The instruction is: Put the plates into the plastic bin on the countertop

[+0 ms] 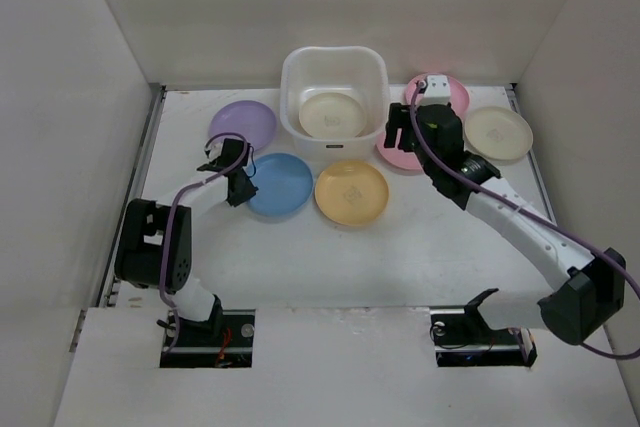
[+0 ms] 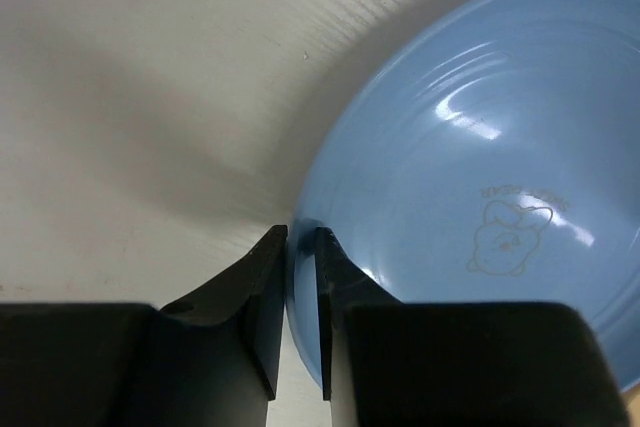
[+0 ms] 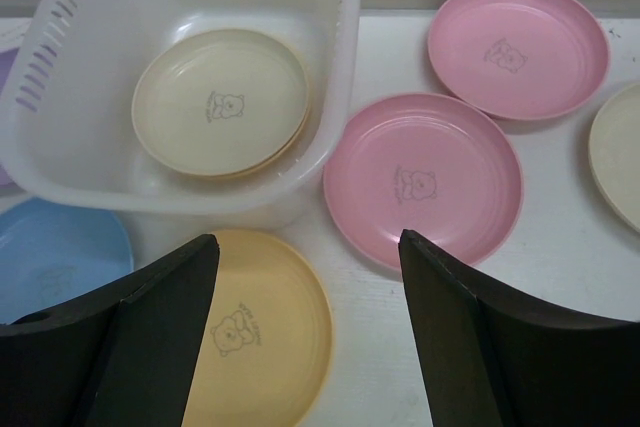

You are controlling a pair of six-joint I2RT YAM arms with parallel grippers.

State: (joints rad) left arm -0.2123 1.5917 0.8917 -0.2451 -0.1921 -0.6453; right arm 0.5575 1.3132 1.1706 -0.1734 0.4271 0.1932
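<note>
Purple plate (image 1: 243, 125): round, shallow, matte; lying far left on the white countertop (image 1: 400, 247).
Left gripper (image 2: 300, 237): fingers pinching together on the left rim of the smooth blue plate (image 2: 480, 147).
Plastic bin (image 1: 335, 52): translucent white tub with rounded corners, holding a cream plate (image 3: 220, 102).
Yellow-orange plate (image 3: 260, 327): lying just in front of the bin.
Right gripper (image 3: 305, 242): jaws standing apart, gripping nothing, hovering beside the bin, over the near pink plate (image 3: 425, 182).

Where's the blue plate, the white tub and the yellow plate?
blue plate (image 2: 480, 127), left wrist view, on its inner dish.
white tub (image 1: 335, 51), top view, on its far rim.
yellow plate (image 1: 352, 192), top view, on its middle.
</note>
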